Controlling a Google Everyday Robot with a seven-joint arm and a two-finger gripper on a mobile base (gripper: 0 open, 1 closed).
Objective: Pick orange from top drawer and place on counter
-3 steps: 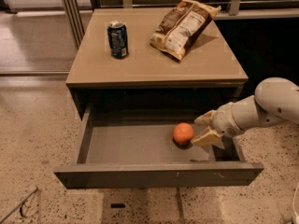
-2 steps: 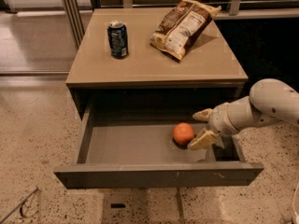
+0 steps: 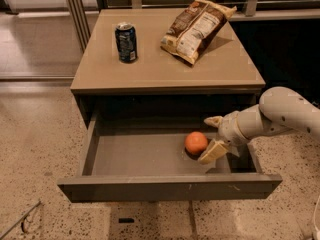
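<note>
Evidently early: the drawer (image 3: 170, 186) stands open and the orange (image 3: 196, 143) lies on its floor, toward the right. The gripper (image 3: 210, 138) is inside the drawer, fingers spread, just beside the orange and grasping nothing. Gripping, lifting and placing on the counter (image 3: 165, 69) are not yet done.

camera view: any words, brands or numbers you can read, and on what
No text is readable.
can: print too blurred to read.
bag: label print too blurred to read.
counter, drawer, orange: no text.
pincer, open in the drawer by the orange: no text.
</note>
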